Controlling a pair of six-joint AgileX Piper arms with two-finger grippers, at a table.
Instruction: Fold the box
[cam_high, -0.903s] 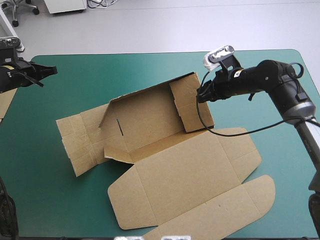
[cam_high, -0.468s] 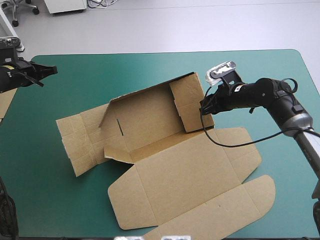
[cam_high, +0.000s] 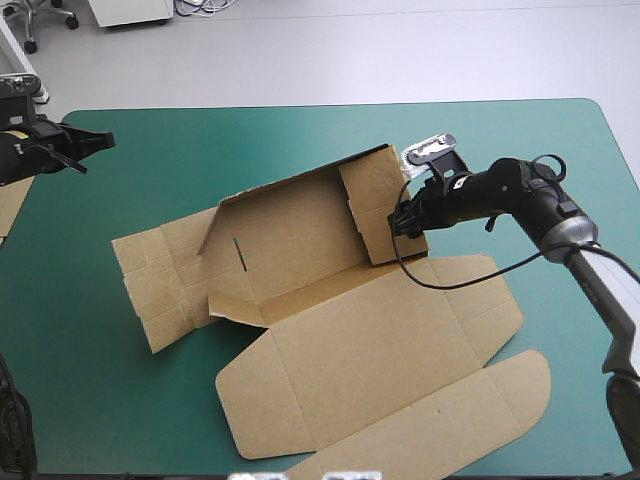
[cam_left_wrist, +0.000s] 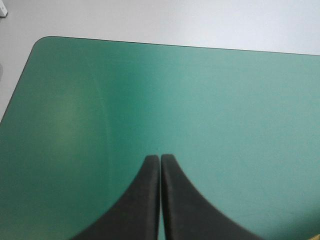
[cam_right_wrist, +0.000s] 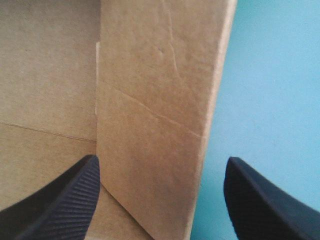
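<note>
The brown box (cam_high: 340, 330) lies mid-table as a cut sheet, its far wall raised and a right end flap (cam_high: 383, 205) standing up; the lid panel lies flat toward the near edge. My right gripper (cam_high: 403, 217) is at that flap's outer edge. In the right wrist view the right gripper (cam_right_wrist: 160, 190) is open, its black fingers (cam_right_wrist: 60, 200) wide apart, and the raised flap (cam_right_wrist: 160, 110) stands between them. My left gripper (cam_high: 100, 141) hovers at the table's far left, away from the box. In the left wrist view the left gripper (cam_left_wrist: 160, 159) is shut over bare teal-green cover.
An edge of more brown board (cam_high: 10, 205) shows at the table's left edge. The box's left panels (cam_high: 165, 280) lie flat with several creases. Bare teal-green cover (cam_high: 200, 150) lies beyond the box and along the table's right side.
My right gripper has moved down along the raised end flap's outer edge. The left arm and the box have not moved.
</note>
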